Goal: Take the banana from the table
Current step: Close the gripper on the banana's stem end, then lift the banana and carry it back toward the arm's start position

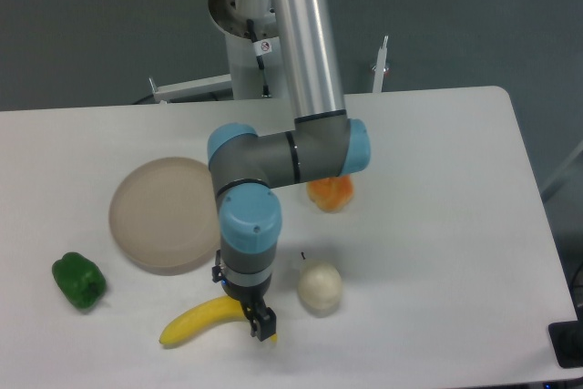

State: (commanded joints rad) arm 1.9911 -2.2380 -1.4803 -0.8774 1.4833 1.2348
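The banana [199,320] lies at the near edge of the white bench [437,225], its right end hidden under the gripper [257,323]. The fingers are released, not clenched. Just right sits a pale pear [320,285]; at far left, a green pepper [78,280]. Farther back are a round beige plate [164,216] and an orange fruit [331,192] partly behind the arm.

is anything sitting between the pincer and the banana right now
Nothing visible does. The pincer is right over the banana, covering its right end. The pear sits to the side, clear of it.
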